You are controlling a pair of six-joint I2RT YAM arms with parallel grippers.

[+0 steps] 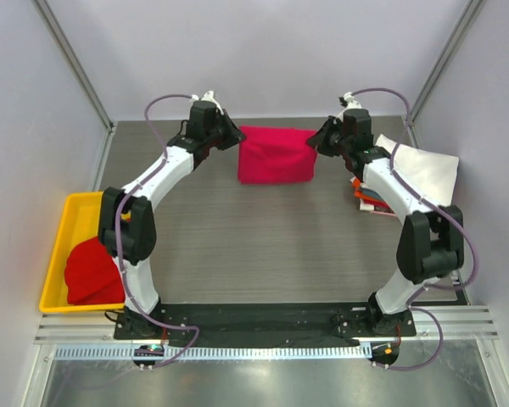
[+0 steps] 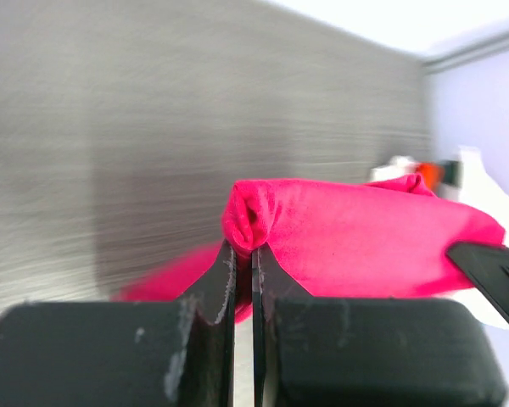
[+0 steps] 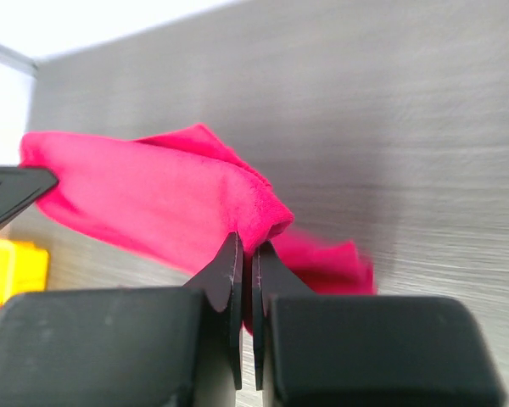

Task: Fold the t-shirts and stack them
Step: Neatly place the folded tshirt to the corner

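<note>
One shirt (image 1: 276,157) spans left tool (image 2: 243,251) to right tool (image 3: 246,248)

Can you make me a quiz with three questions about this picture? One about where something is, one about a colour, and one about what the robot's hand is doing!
1. Where is the dark red shirt?
A) in the yellow tray
B) on the floor
C) draped over the left arm

2. What colour is the far-right shirt?
A) green
B) white
C) black

3. The left end effector is:
A) wide open
B) shut on the pink shirt
C) shut on a cup

Answers:
1 A: it lies bunched in the tray at the left edge of the top view.
2 B: the top view shows it plainly white.
3 B: the left wrist view shows a pink fold pinched between the closed tips.
</note>
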